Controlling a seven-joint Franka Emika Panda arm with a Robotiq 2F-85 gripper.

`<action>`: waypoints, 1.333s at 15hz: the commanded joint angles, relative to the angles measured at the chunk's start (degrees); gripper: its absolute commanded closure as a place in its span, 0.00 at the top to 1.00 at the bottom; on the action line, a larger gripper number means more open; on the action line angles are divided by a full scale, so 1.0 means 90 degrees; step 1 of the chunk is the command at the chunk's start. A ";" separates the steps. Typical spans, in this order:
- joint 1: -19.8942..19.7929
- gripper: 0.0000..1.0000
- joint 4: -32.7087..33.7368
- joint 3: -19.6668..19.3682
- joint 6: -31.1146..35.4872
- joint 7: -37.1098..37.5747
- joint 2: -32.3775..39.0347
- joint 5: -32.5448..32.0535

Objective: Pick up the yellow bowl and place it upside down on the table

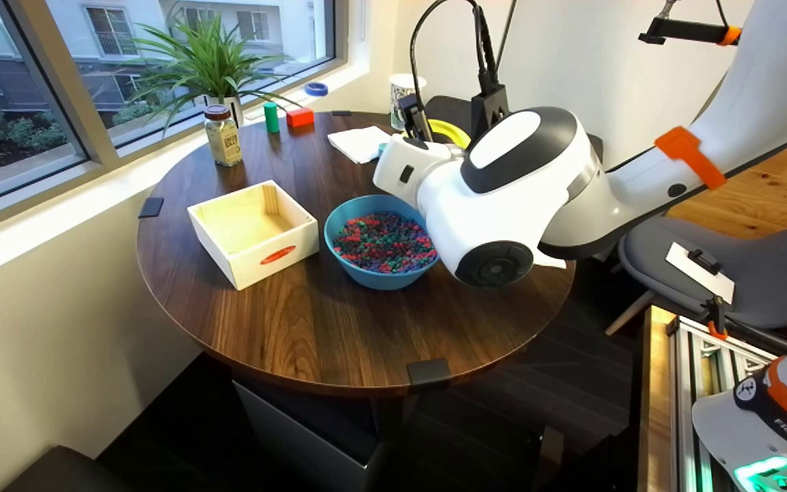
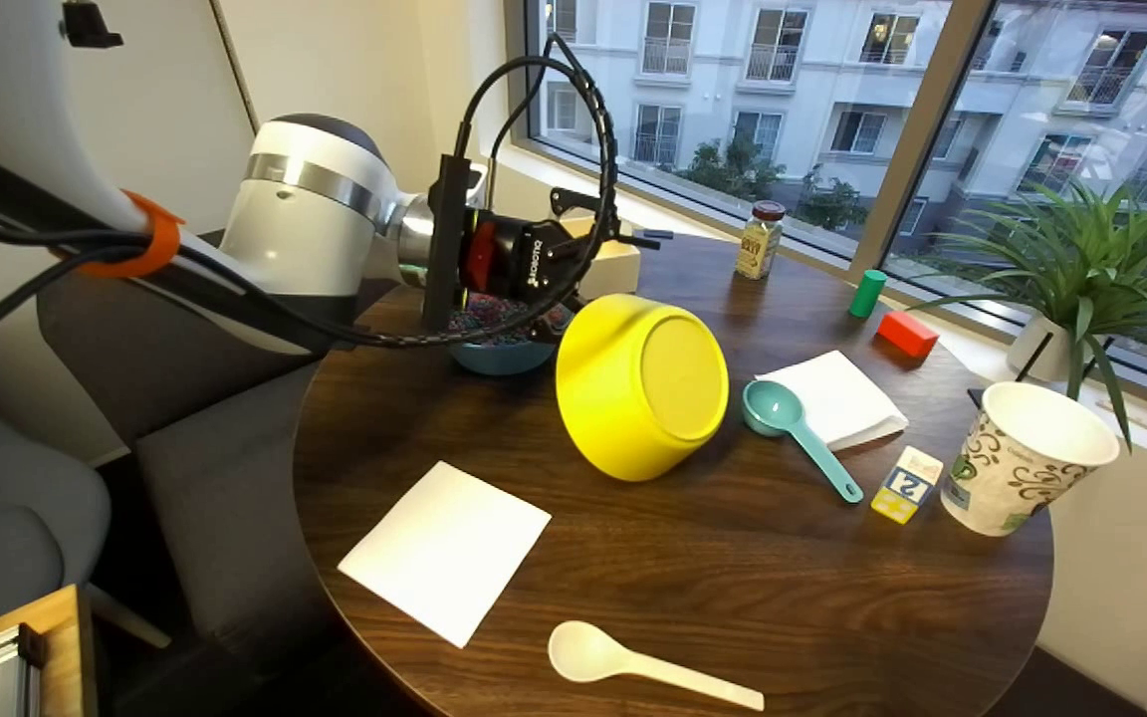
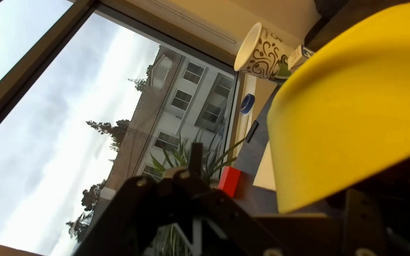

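The yellow bowl (image 2: 623, 398) is tilted on its side over the table (image 2: 783, 588), its base facing away from the gripper. I cannot tell whether it touches the tabletop. In an exterior view only part of the yellow bowl (image 1: 449, 131) shows behind the arm. The wrist view shows the yellow bowl (image 3: 354, 117) large at the right. My gripper (image 2: 605, 287) is open, fingers spread wide. One finger stands apart from the bowl; the other is partly hidden behind it, so contact there is unclear. The table (image 1: 291, 335) is round and dark brown.
A blue bowl (image 1: 378, 277) of coloured pieces and a wooden box (image 1: 267, 253) stand near the arm. Around the yellow bowl lie a teal spoon (image 2: 817, 458), napkins (image 2: 446, 553), a wooden spoon (image 2: 648, 669), a number block (image 2: 907, 486) and a paper cup (image 2: 1002, 478).
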 commanded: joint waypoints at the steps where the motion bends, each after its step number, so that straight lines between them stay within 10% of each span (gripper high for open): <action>1: 0.0000 1.00 0.0069 -0.0004 -0.0082 0.0007 0.0093 -0.0084; 20: -0.0350 1.00 0.0610 -0.0099 0.0696 0.0847 0.0130 0.2153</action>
